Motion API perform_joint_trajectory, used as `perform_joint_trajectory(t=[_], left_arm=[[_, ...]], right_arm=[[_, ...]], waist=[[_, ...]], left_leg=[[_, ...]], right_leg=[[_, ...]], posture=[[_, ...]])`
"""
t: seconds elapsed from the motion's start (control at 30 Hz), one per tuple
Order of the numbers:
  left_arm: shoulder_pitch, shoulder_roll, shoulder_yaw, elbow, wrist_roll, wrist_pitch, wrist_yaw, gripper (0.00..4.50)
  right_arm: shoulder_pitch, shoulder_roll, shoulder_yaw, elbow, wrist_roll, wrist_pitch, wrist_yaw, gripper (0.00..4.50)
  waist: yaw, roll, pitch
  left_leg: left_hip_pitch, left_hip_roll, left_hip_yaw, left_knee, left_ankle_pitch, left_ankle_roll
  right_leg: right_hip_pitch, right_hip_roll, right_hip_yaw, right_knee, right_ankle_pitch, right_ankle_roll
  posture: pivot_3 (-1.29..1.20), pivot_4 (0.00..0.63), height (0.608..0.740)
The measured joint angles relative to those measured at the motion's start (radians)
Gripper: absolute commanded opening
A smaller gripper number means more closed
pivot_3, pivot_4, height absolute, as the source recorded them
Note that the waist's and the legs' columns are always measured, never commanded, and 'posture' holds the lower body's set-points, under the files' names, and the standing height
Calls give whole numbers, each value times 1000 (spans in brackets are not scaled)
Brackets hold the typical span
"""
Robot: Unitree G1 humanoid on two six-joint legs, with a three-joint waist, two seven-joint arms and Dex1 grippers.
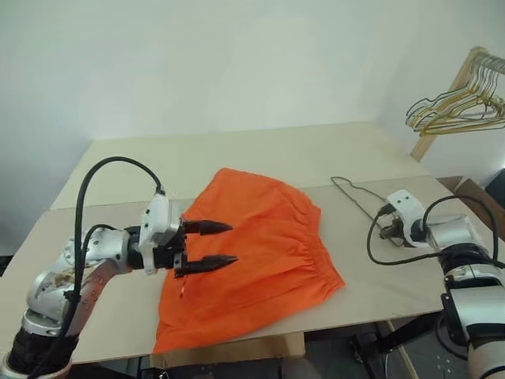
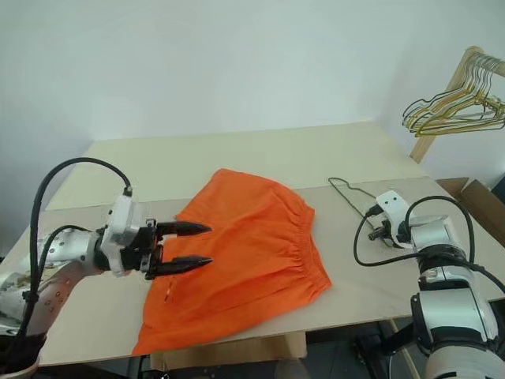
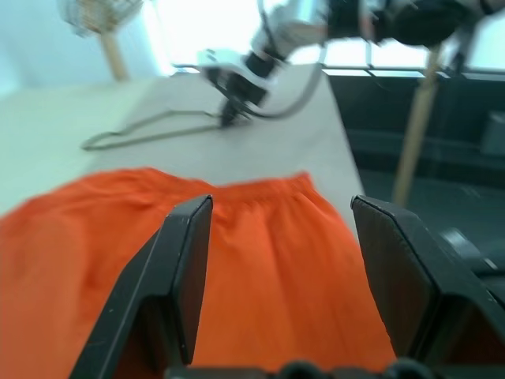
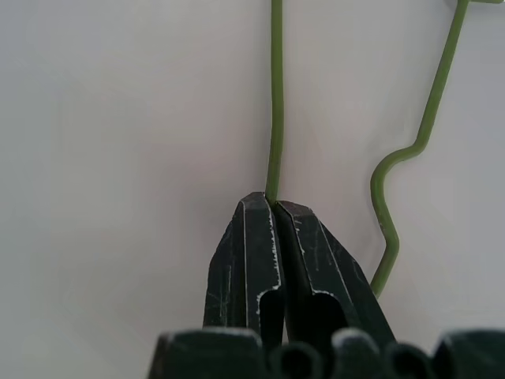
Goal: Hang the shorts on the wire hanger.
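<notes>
Near the tabletop's front edge: left gripper [image 1: 207, 244] level over the shorts [image 1: 252, 245], pointed right, jaws wide apart, holding nothing. Farther back, toward the right edge: right gripper [image 4: 274, 207] angled down, jaws pinched tight on the wire hanger [image 1: 353, 194].

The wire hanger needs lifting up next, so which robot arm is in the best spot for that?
Right, probably. The right gripper is shut on the wire hanger lying on the table. The left gripper hangs open over the shorts.

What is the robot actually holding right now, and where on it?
The right end effector pinches the wire hanger on one straight run of its wire. The left end effector, open above the shorts, holds nothing.
</notes>
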Motion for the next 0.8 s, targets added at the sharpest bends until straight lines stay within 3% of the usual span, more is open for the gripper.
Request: perform_joint_trajectory(t=[0.2,0.33,0.57,0.8], left_arm=[[-157,-259,92,126,-182,232,411,3024],[-235,-419,182,229,-367,297,618,3024],[-325,-484,220,282,-436,263,707,3024],[-328,-464,235,301,-459,261,704,3024]], right_arm=[[168,62,-147,-633,110,-27,-83,25],[339,201,-94,-987,119,-144,-135,25],[475,295,67,-1184,38,-282,-179,25],[500,294,76,-1196,-8,-374,-187,25]], waist=[[5,3,-2],[21,-1,-5],[37,-1,-5],[34,-1,-5]], left_leg=[[-8,1,-4,1,0,0],[-11,-1,-7,1,0,-1],[-10,-3,-6,1,2,-4],[-9,-3,-6,1,2,-5]], right_leg=[[-5,1,-2,-1,0,1],[-8,-2,-3,-1,0,1],[-9,-1,-3,-2,1,1],[-8,0,-3,-1,1,1]], posture=[[-106,0,740],[-111,0,740],[-114,0,740],[-115,0,740]])
